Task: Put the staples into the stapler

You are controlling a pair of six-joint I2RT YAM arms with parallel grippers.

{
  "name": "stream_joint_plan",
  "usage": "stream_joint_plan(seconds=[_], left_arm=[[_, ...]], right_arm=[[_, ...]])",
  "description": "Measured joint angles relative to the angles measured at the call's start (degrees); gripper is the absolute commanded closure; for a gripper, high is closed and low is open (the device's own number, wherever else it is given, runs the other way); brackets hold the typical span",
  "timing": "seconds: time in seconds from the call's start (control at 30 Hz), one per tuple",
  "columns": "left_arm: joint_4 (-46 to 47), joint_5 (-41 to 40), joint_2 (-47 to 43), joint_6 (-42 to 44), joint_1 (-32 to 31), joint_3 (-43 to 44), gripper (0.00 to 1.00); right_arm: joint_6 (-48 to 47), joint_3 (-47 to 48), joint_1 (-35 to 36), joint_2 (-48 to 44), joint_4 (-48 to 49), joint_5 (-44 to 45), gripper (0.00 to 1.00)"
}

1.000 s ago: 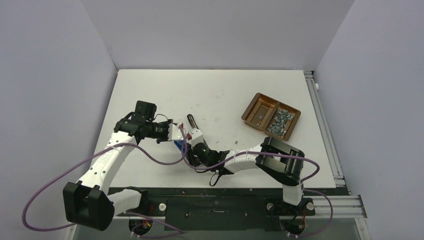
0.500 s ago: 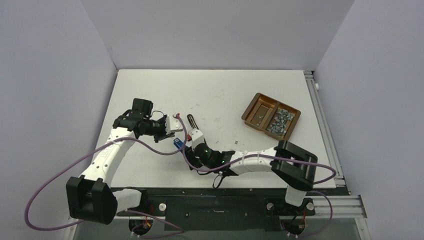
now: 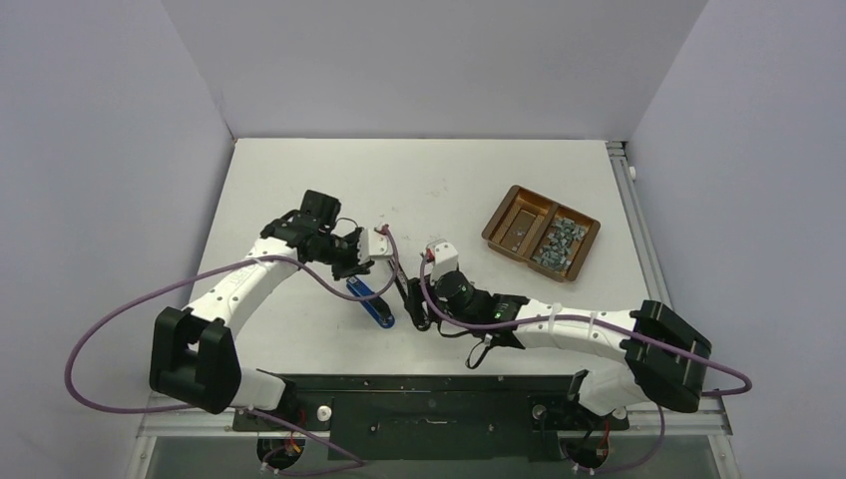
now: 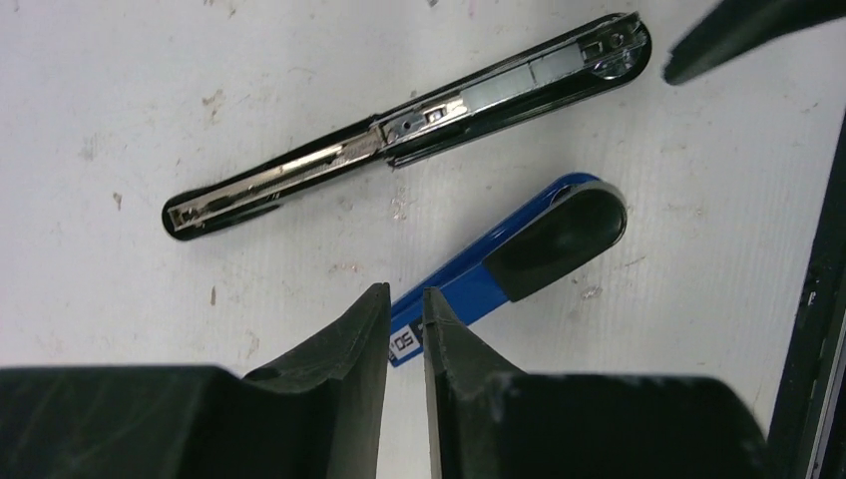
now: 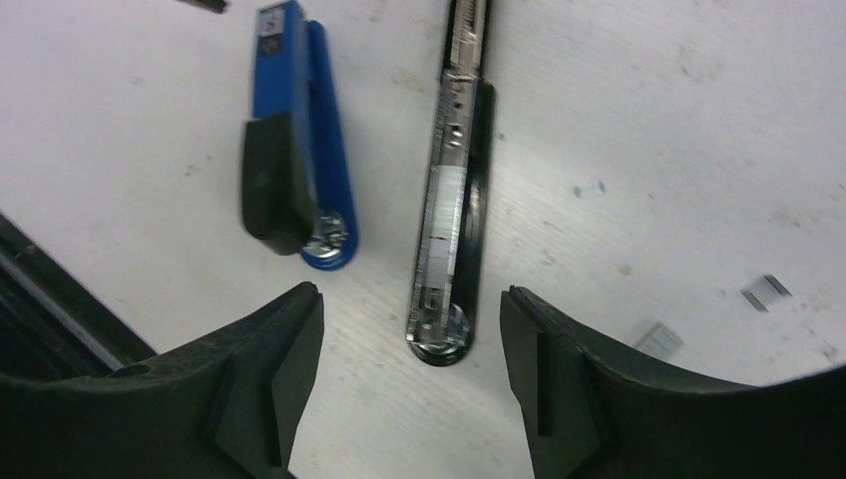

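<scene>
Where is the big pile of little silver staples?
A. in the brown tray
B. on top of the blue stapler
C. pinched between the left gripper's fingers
A: the staples lie heaped in one compartment of the brown tray.

3 pale lilac walls (image 3: 429,60); white, perhaps scuffed, table (image 3: 299,180)

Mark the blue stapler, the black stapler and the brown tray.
blue stapler (image 4: 467,279): left wrist view, blue body.
black stapler (image 5: 444,212): right wrist view, metal staple channel.
brown tray (image 3: 501,215): top view, left rim.
</scene>
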Motion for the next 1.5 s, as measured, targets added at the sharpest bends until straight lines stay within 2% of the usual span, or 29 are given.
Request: stream_joint_plan(seconds=[0.07, 0.1, 0.23, 0.33, 0.47, 0.5, 0.67, 0.83, 0.97, 1.2, 1.5], left_arm=[[1.25, -0.44, 0.81, -1.05, -2.16, -0.22, 0.78], [1.9, -0.48, 1.36, -1.75, -2.69, -0.2, 0.72], [2.08, -0.96, 5.88, -2.71, -1.68, 2.75, 0.58], [1.95, -0.96, 9.81, -1.53, 0.55, 6.78, 0.42], [0.48, -0.68, 15.43, 1.95, 3.17, 14.27, 0.12], [-0.02, -0.55, 17.14, 2.99, 3.67, 16.37, 0.09], [-3.32, -0.5, 26.36, 8.66, 5.2, 24.76, 0.08], [-6.91, -0.5, 31.28, 15.41, 5.27, 27.23, 0.06], [-8.2, -0.42, 33.03, 19.71, 5.09, 28.0, 0.05], [-8.63, -0.33, 37.27, 21.79, 3.63, 31.43, 0.1], [-8.72, -2.45, 38.36, 26.29, 1.73, 30.71, 0.29]], right_arm=[[1.07, -2.03, -1.55, -0.52, -1.22, 0.11, 0.35], [1.46, -2.78, -2.27, -0.55, -1.6, 0.24, 0.35], [2.05, -4.13, -2.86, 0.0, -2.69, 0.22, 0.35], [1.95, -3.98, -2.82, 1.79, -2.38, 0.02, 0.36], [1.03, -2.67, -2.82, 5.64, -2.19, -0.55, 0.4], [0.79, -2.12, -2.82, 6.69, -2.14, -0.7, 0.41], [-0.39, 0.72, -2.82, 10.38, -1.95, -1.46, 0.48], [-1.14, 2.67, -2.82, 13.38, -1.25, -2.01, 0.71], [-1.44, 3.15, -2.8, 14.97, -1.2, -2.27, 0.8], [-1.7, 3.52, -2.45, 15.19, -1.27, -1.79, 0.88], [-1.6, -0.35, -1.36, 10.88, -2.82, -0.76, 0.91]])
